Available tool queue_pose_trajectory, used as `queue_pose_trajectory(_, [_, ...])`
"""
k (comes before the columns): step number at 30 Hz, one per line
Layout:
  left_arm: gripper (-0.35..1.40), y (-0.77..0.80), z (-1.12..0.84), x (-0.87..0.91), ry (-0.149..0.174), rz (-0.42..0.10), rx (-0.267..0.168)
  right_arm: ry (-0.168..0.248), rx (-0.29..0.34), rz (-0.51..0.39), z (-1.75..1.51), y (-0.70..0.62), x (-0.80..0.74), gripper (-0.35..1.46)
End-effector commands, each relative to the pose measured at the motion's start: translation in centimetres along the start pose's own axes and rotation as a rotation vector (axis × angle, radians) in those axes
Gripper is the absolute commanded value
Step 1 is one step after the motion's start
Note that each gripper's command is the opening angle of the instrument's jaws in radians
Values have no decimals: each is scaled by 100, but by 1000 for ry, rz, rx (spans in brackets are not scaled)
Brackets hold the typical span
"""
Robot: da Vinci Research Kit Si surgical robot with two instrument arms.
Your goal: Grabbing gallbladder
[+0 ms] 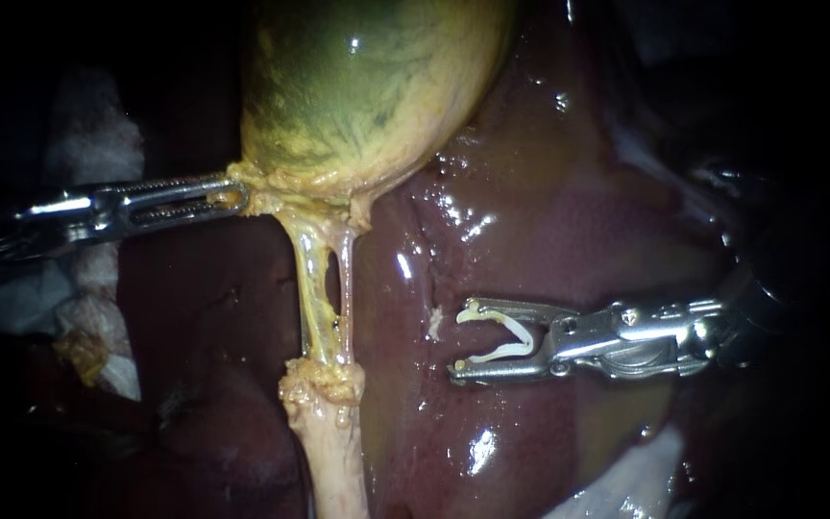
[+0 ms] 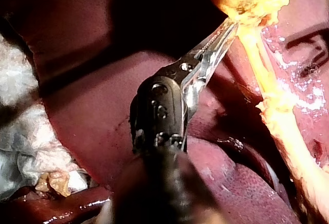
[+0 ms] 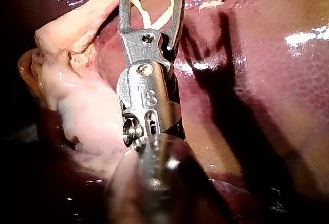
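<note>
- Dark surroundings; the glistening dark-red liver (image 1: pixel 549 240) underlies everything.
- The rounded yellow-green gallbladder (image 1: pixel 367 86) sits at the upper centre of the endoscope view.
- My left instrument (image 1: pixel 231 198) has its long slotted jaws clamped on the gallbladder's yellow lower rim. The grab looks made, and only traction seems left.
- My right instrument (image 1: pixel 458 343) hovers apart over the liver, its jaws holding a curved white clip (image 1: pixel 525 334).

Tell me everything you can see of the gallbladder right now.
The gallbladder is a rounded, glossy sac, green-yellow with dark branching streaks, lying against the dark red liver, its top out of view. Its lower end narrows to a ragged yellow fringe, from which thin translucent strands stretch down to a pale stalk. The left instrument has its jaws shut on that fringe; the right instrument is apart from it.
</note>
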Motion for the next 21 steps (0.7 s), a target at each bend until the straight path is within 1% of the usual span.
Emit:
queue_pose_trajectory(1, [-23,0,0,0,0,0,1,0,0,0,0,0,0,60])
queue_pose_trajectory(21, [-26,0,-1,0,0,-1,3,0,0,0,0,0,0,60])
